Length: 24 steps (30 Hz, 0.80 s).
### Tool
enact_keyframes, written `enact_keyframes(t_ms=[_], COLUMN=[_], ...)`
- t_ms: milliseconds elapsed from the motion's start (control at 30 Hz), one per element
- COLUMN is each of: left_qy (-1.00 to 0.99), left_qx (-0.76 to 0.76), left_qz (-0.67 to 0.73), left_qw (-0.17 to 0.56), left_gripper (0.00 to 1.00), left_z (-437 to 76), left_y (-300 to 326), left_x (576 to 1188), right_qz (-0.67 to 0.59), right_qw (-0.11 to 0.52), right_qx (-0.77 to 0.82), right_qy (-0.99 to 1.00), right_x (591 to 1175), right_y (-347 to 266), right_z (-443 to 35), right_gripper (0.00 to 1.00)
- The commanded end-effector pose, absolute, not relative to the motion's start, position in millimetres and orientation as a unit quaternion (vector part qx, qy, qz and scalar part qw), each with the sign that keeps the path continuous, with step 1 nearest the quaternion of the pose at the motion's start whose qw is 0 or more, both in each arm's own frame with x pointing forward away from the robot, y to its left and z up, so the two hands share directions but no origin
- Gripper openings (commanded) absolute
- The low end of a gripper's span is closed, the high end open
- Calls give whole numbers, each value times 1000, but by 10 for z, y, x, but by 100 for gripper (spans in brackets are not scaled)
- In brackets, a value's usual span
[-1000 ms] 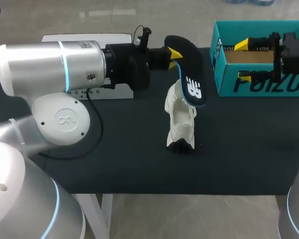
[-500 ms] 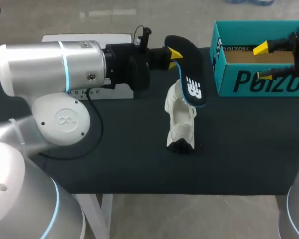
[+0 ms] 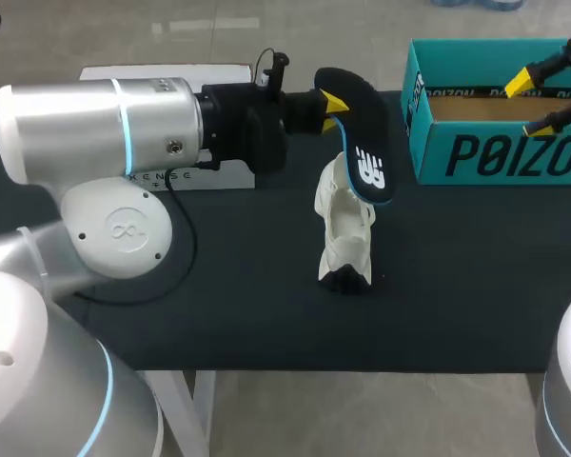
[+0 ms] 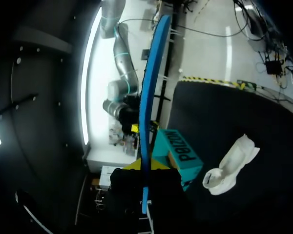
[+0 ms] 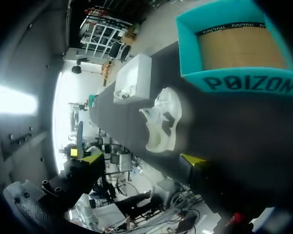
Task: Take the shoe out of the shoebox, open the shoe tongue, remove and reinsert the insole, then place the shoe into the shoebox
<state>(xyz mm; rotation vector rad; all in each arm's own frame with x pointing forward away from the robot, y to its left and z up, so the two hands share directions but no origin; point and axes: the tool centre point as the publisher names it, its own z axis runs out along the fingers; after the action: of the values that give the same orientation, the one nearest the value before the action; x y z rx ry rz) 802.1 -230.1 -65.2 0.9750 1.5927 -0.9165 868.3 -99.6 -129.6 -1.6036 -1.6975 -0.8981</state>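
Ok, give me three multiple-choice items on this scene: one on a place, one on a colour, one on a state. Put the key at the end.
1. Where is the white shoe?
A. inside the shoebox
B. standing on the table, outside the box
C. between the right jaws

2. What colour is the shoebox on the outside?
A. teal
B. red
C. white

3. What state is the insole in?
A. seated in the shoe
B. lying flat on the table
C. gripped by the left jaws, out of the shoe

Key:
1 B, the head view shows it on the black tabletop, apart from the box.
2 A, its walls are teal.
3 C, the left wrist view shows it edge-on between those jaws, with the shoe apart from it on the table.
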Motion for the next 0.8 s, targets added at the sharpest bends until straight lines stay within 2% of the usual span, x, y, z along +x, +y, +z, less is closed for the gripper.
enact_keyframes(t_ms=[33, 67, 800], left_qy=[661, 661, 661], left_qx=[404, 404, 404], left_qz=[-379, -379, -379], left_qw=[507, 507, 507], left_gripper=[0, 0, 0], left_z=[-658, -658, -658], left_y=[-2319, -2319, -2319], left_x=[8019, 8019, 8019], right_qz=[-387, -380, -377], right_qw=[208, 191, 199], right_qx=[-676, -680, -681], right_qy=[-592, -597, -595], right_x=[8569, 8556, 8494], right_y=[-1020, -1009, -993], right_z=[-1247, -1265, -1267], right_gripper=[100, 100, 100])
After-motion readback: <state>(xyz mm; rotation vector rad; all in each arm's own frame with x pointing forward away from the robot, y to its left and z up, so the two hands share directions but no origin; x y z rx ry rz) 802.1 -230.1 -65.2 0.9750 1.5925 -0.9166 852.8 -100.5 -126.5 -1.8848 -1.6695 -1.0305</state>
